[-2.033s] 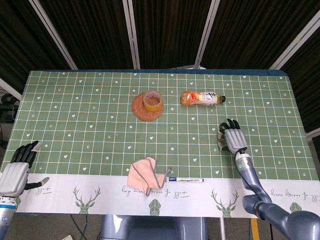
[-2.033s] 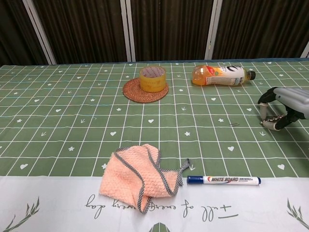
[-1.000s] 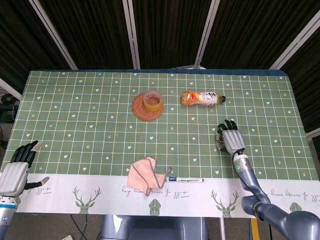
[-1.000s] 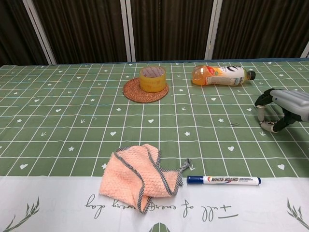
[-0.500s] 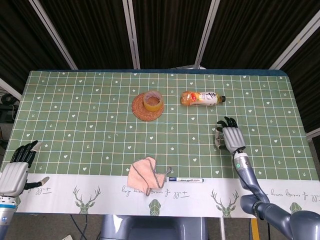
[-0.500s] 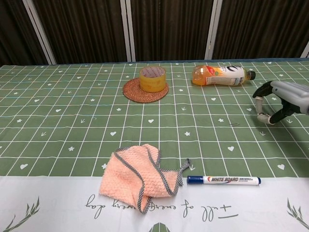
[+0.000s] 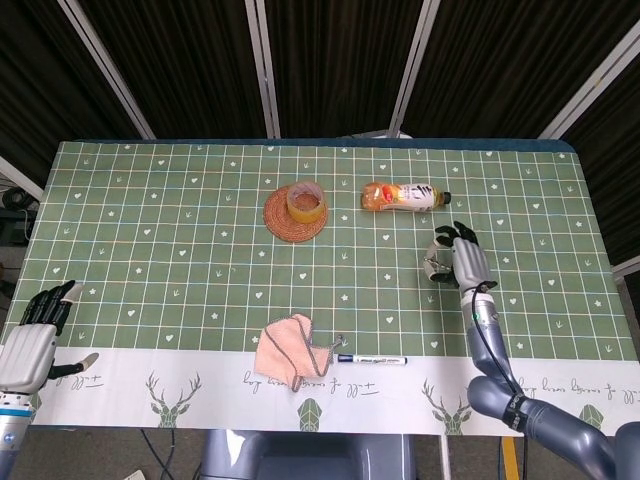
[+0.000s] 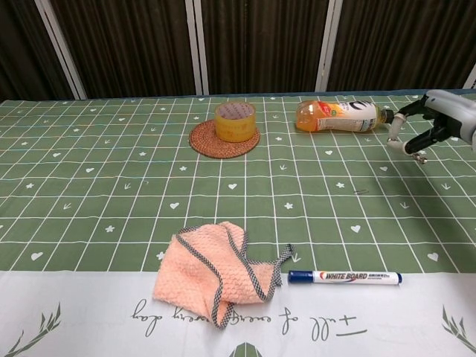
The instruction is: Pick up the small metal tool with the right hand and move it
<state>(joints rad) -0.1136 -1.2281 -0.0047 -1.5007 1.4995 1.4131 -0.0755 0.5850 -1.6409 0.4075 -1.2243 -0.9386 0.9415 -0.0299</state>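
Your right hand (image 8: 439, 123) raised off the worktop (image 8: 89, 186) near the bottle (image 8: 338, 116), fingers (image 8: 396, 134) curled, seemingly pinching the small metal tool (image 8: 419, 157) (tiny, hard to confirm), your left hand (image 7: 32, 340) raised at the corner, fingers straight.

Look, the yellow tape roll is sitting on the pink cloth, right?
Not quite. The yellow tape roll sits on the round woven coaster, not the pink cloth, which lies apart near the marker. The chest view shows this.

head: high, looking down | chest: low, level | shared: table (image 7: 150, 200)
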